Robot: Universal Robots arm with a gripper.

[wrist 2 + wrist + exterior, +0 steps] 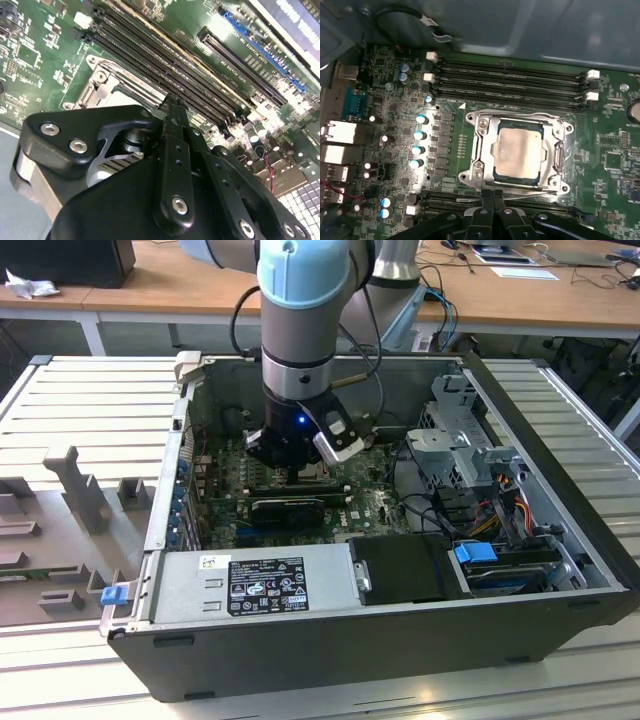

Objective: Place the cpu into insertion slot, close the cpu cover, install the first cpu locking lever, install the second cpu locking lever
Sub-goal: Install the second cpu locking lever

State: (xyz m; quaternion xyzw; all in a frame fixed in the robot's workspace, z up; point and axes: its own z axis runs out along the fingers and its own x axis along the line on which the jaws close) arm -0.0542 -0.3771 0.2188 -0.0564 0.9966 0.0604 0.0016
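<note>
Black gripper [492, 196] fingers [487, 200] are seen closest in the first wrist view, pressed together with nothing pinched between them; their tips are held just beside the edge of the insertion slot [476, 131]; the cpu [518, 151] is seen lying flat inside the slot, pale and square; the cpu cover [557, 152] is laid down around it like a silver frame; long black memory slots [510, 82] are lined up on the green motherboard [615, 165] on the far side of the slot; in the exterior view the gripper [296, 472] is lowered deep into the open computer case [330, 650], which is laid on a ribbed table [80, 400]; a grey power supply [250, 585] is fitted along the near wall.
</note>
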